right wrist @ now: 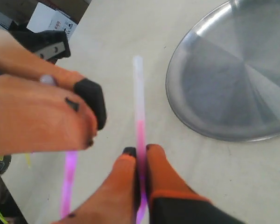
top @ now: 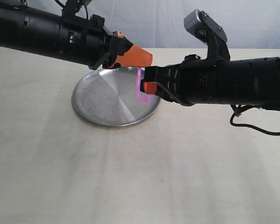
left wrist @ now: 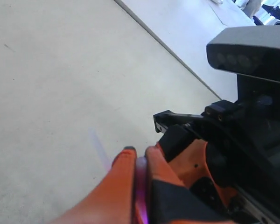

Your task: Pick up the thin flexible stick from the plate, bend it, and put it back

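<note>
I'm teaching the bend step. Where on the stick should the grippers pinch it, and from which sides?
Probably near its two ends, one gripper coming from each side, as now. The stick is long, very thin and flexible, so end pinches leave its middle free to bow. The left gripper and right gripper are each shut on an end portion, and the pale tip pokes out past the right one.

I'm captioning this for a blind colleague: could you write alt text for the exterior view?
A robot's left gripper and right gripper meet over a round steel plate, each pinching a thin pink stick that is bent into a curve between them. The plate rests on a cream table.
</note>
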You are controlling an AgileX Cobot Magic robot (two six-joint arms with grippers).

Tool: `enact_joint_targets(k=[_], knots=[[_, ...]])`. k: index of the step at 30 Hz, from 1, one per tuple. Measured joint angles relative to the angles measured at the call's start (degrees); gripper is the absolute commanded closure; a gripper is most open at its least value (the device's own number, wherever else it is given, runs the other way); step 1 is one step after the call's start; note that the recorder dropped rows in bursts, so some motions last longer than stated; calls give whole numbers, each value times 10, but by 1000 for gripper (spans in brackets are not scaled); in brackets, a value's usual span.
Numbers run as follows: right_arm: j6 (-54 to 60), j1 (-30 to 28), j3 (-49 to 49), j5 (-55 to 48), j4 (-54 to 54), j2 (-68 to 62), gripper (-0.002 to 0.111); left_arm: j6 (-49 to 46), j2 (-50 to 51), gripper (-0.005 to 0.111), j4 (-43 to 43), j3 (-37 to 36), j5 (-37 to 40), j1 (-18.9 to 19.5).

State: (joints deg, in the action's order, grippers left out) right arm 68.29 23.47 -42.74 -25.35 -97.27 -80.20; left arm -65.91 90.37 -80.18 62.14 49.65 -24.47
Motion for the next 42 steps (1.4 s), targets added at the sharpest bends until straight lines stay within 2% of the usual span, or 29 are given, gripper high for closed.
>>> enact_joint_targets(k=[42], knots=[[65,0,0,-50,1,0,109,29,0,106,20,0,-10,4]])
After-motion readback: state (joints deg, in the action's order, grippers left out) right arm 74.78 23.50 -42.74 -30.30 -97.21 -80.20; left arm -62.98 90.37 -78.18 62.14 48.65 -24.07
